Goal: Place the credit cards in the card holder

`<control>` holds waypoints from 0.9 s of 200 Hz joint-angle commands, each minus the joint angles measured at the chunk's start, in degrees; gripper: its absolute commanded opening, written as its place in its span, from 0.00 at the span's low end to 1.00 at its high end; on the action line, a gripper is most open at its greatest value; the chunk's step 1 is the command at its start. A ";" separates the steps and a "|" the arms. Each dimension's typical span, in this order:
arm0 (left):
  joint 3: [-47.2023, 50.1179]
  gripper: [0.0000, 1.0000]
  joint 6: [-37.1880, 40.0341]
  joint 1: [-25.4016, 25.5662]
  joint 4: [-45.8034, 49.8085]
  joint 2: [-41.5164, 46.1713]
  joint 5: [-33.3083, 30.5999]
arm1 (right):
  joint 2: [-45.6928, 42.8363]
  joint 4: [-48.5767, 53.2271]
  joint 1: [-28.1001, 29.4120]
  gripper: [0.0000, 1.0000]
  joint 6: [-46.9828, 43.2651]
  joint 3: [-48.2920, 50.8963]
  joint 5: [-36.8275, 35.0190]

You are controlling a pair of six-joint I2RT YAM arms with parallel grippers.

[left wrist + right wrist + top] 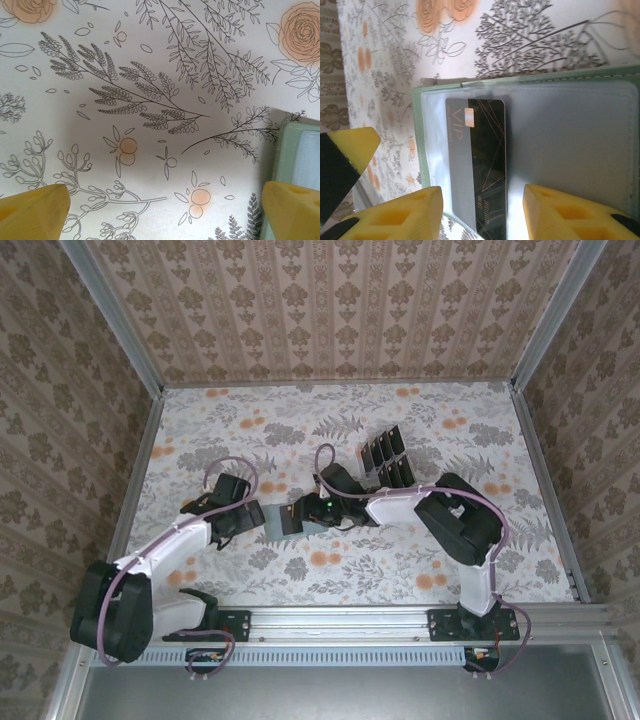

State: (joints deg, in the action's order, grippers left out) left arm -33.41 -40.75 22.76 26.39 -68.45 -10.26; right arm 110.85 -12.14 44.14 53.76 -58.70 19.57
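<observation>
The card holder (272, 519) lies open on the flowered table, its grey inside (570, 145) up and a green rim around it. One black credit card (487, 165) marked VIP lies on its left half, partly under a clear pocket. My right gripper (480, 215) hovers just over that card, open, its yellow fingertips (415, 215) standing on either side of it with a gap. My left gripper (165, 215) is wide open over bare cloth, with the holder's edge (300, 160) by its right finger. Several more credit cards (385, 458) lie in rows behind the right gripper (318, 510).
Patterned walls close in the table (450, 570) at the back and both sides. A metal rail (340, 622) with both arm bases runs along the near edge. The right arm's forearm (455, 520) stretches over the table's right half.
</observation>
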 commanded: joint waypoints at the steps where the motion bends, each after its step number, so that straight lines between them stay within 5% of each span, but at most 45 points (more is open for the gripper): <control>1: -1.02 1.00 0.47 -0.19 -1.10 -1.15 0.98 | -1.57 9.46 -0.45 0.48 -3.12 1.03 -3.67; 72: -2.77 1.00 1.42 1.53 -2.84 -6.33 1.78 | -7.69 22.11 -0.10 0.47 -13.90 -6.21 -7.88; 128: -4.68 1.00 0.76 5.07 -3.10 -10.04 0.90 | -4.19 31.58 0.24 0.15 -19.14 -11.75 -13.56; 180: -4.47 1.00 -0.03 6.42 -1.65 -9.36 -1.55 | -0.43 32.50 0.73 0.06 -20.01 -13.14 -14.04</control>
State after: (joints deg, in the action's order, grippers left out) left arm -36.99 -40.71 28.86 23.20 -79.02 -9.45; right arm 108.25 16.93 44.31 35.46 -70.28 7.22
